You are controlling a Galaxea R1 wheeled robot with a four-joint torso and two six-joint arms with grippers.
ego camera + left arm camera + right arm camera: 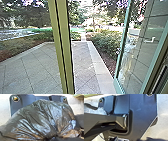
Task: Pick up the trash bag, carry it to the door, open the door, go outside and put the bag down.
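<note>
The black trash bag (31, 121) spreads large in the left wrist view, bulging in front of the robot's own dark plate. Its plastic is drawn together at the neck, where my left gripper (54, 138) is shut on it. In the head view the glass door (136, 57), with a teal frame and a handle, stands open at the right. Crinkled shiny plastic (95, 110) shows beside the robot's jointed bar in the right wrist view; I cannot tell whether it is part of the bag. How my right gripper stands is unclear.
A yellow-green post (65, 50) rises close ahead, left of the open door. Beyond it lies the paved ground (32, 67), with a pale edging strip (100, 67) running outward on the right. Bushes (106, 41) and planted beds border the paving, with trees farther back.
</note>
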